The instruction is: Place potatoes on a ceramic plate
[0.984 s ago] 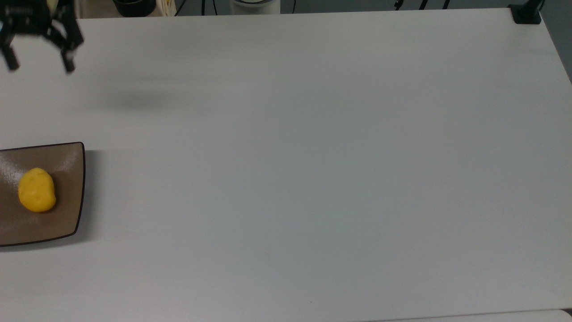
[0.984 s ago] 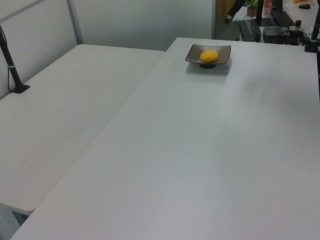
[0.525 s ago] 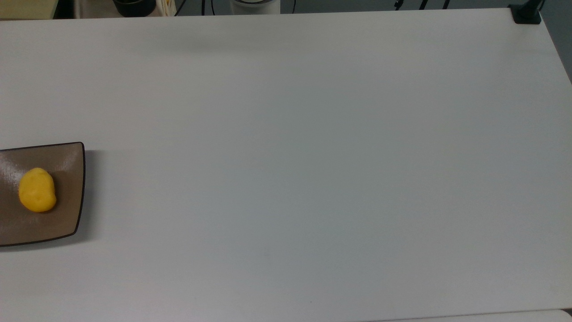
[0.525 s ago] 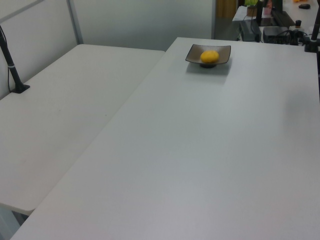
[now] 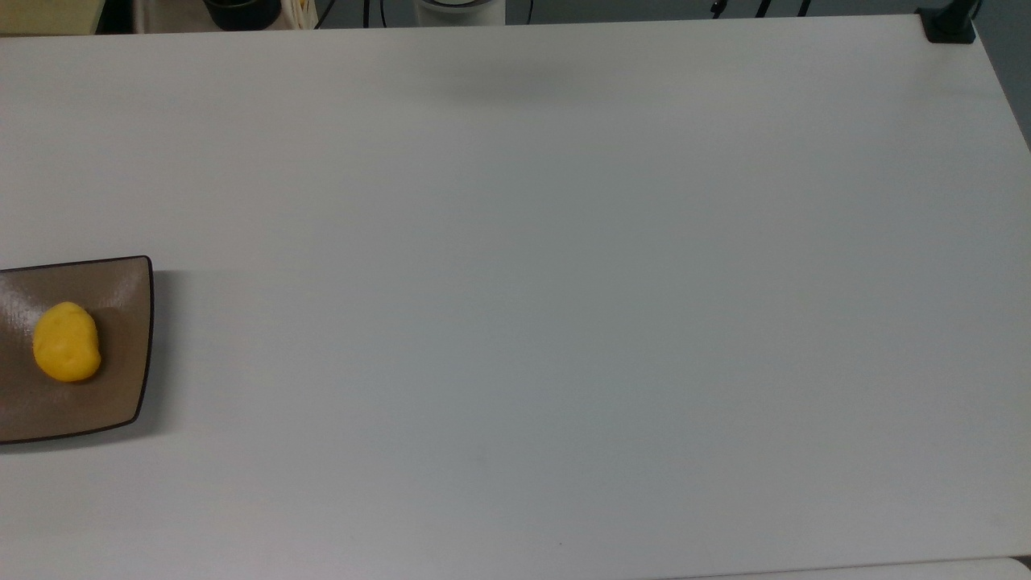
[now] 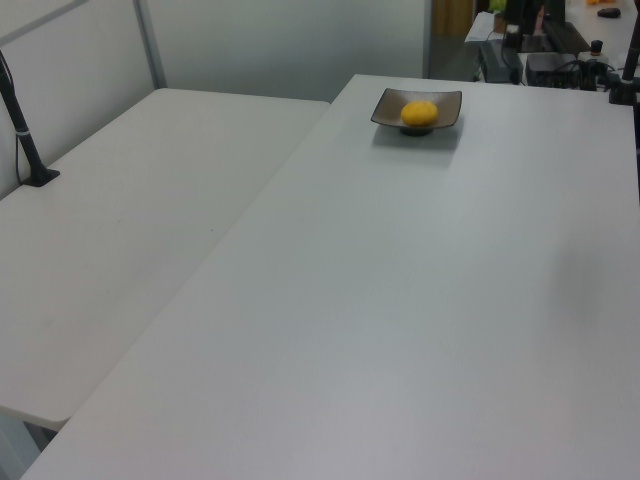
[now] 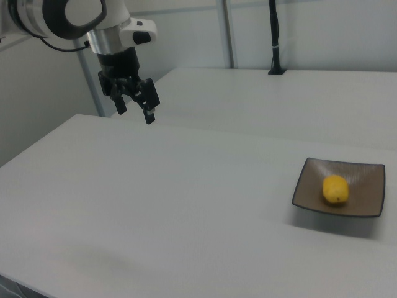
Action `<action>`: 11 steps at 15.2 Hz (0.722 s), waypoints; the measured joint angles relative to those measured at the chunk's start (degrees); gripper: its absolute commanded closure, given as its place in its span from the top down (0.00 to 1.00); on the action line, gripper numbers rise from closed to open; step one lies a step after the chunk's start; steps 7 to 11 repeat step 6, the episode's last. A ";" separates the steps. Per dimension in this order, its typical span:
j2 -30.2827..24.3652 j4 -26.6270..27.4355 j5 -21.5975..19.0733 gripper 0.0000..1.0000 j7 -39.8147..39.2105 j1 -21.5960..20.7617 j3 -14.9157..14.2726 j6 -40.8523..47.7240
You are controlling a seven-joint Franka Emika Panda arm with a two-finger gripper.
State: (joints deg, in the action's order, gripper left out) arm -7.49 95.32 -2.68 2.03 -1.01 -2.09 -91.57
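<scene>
Looks like you're done: potato [image 7: 335,189] sits on the plate [image 7: 308,186], well away from your gripper [image 7: 134,108], which hangs empty, fingers apart. Just park it.

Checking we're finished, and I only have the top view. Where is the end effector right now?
Observer: In the right view, the end effector hangs above the white table, far to the right view's left of the glossy tan-brown squarish ceramic plate.
Operator: Holding anything?
Observer: No, it is open and empty.
Operator: My plate is cropped. Is the potato fully on it?
Observer: Yes, the small yellow lumpy potato lies near the plate's middle.
</scene>
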 measured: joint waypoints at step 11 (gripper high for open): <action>4.52 1.72 0.86 1.00 -1.41 -0.27 1.15 -10.37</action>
